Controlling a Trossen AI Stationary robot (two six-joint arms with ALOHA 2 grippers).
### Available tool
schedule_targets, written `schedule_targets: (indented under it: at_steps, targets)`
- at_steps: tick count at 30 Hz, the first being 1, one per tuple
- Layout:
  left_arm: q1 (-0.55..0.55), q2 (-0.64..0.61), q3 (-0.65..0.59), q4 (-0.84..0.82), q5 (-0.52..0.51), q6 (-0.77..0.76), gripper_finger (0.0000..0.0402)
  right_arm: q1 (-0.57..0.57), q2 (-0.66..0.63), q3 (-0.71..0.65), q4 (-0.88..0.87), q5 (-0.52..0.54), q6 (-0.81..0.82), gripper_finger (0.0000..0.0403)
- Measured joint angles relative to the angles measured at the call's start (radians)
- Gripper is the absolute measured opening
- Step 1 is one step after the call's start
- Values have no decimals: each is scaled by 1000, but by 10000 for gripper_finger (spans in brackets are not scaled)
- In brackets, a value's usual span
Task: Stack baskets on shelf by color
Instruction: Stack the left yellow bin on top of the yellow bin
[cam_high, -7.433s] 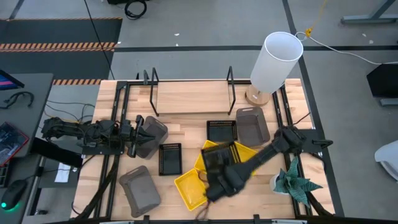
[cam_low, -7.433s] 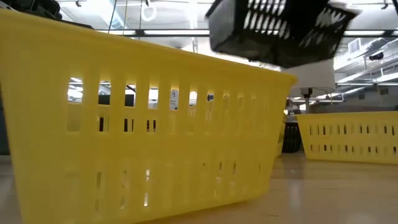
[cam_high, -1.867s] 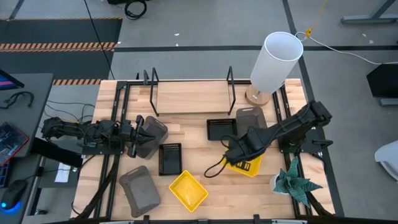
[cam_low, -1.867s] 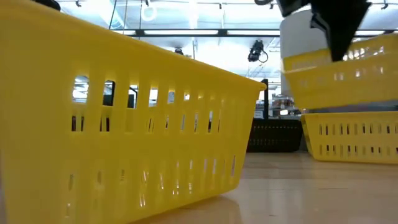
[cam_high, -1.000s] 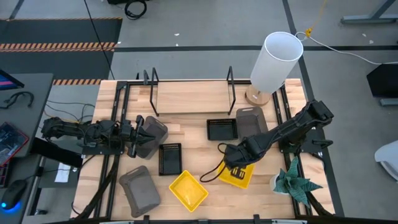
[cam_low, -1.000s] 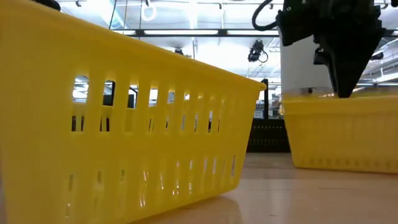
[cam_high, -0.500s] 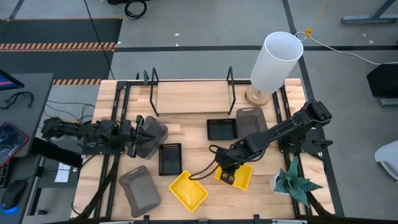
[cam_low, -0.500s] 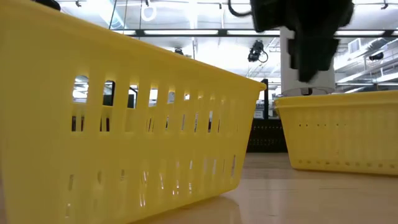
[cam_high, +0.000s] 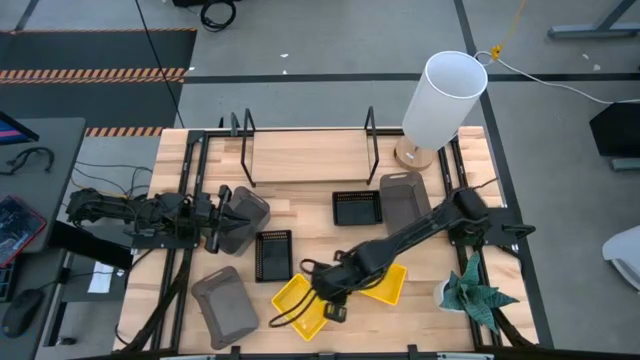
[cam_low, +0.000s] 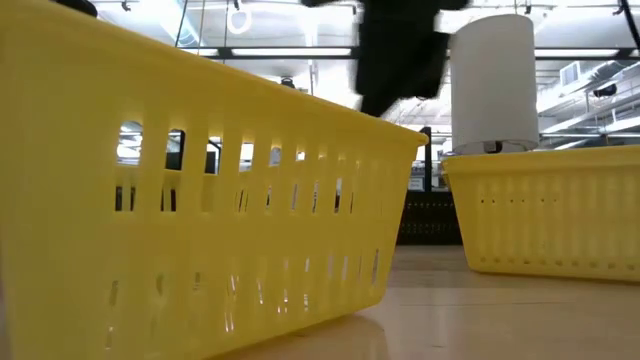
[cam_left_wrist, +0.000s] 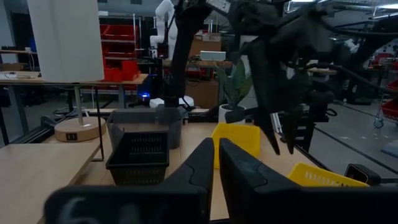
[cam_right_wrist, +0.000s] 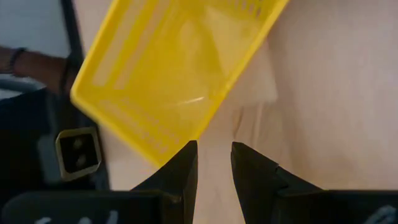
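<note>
High view: a bright yellow basket (cam_high: 304, 303) with slotted walls is seen lying askew near the table's front edge, and a second yellow stack (cam_high: 384, 284) is set just to its right. Two black baskets with perforated walls (cam_high: 273, 255) (cam_high: 357, 208) are placed mid-table, both empty. Three gray baskets with rounded corners are spread apart: one at the front left (cam_high: 225, 307), one beside the lamp (cam_high: 405, 202), and one at the left gripper (cam_high: 222, 219), whose fingers are seen nearly closed in the left wrist view, with nothing visibly between them. The shelf (cam_high: 307, 156), a light board between black metal loops, is found at the table's back with nothing on it. The right gripper (cam_high: 322, 292) is positioned over the front yellow basket's right edge; in the right wrist view its fingers (cam_right_wrist: 177, 171) are parted narrowly above bare wood, with the basket's corner just beyond them and nothing held. A white lamp (cam_high: 442, 98) and a plant (cam_high: 476, 290) are placed along the right side.
</note>
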Motion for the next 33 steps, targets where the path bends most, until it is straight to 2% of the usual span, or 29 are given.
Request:
schedule_targets:
  at_steps: [5, 10, 18, 24, 33]
  targets:
    - [0, 0, 0, 1, 0, 0, 31, -2, 116, 211, -158, 54, -33, 103]
    - [0, 0, 0, 1, 0, 0, 38, -8, 178, 323, -231, 81, -101, 107]
    - [0, 0, 0, 0, 0, 0, 30, -20, 180, 324, -217, 89, -106, 158]
    - [0, 0, 0, 0, 0, 0, 32, -18, 180, 253, -124, 80, -74, 203]
    - [0, 0, 0, 1, 0, 0, 36, -19, 180, 136, 35, 27, -53, 219]
